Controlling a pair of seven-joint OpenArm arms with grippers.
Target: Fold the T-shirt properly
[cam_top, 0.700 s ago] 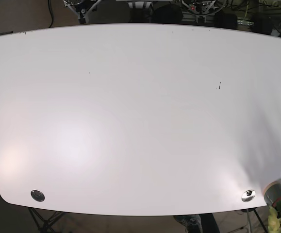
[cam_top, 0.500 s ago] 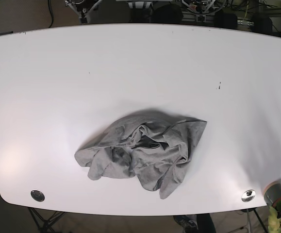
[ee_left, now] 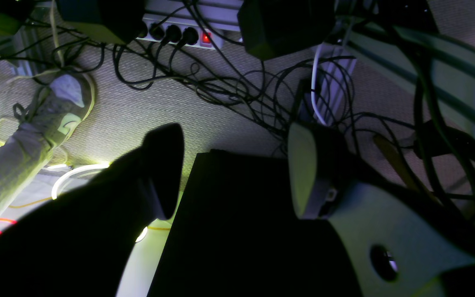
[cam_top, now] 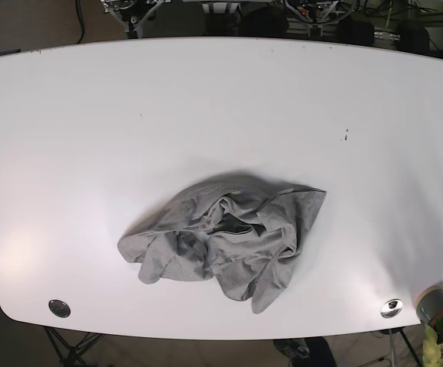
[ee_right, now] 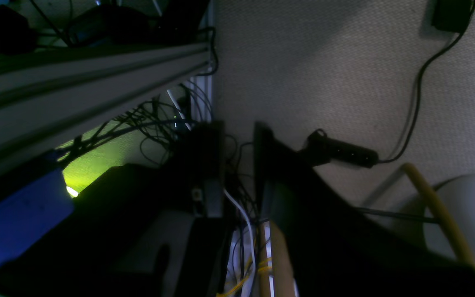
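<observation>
Cloth lies in a crumpled heap: the T-shirt (cam_top: 225,245) sits on the white table (cam_top: 68,138) toward six o'clock of centre, bunched so that no lettering or neckline can be made out. Neither arm appears over the table. Both wrist cameras look at carpet and cables, apparently parked low. Left fingers (ee_left: 231,173) stand apart, empty; right fingers (ee_right: 237,165) likewise, narrowly gapped, though dim.
</observation>
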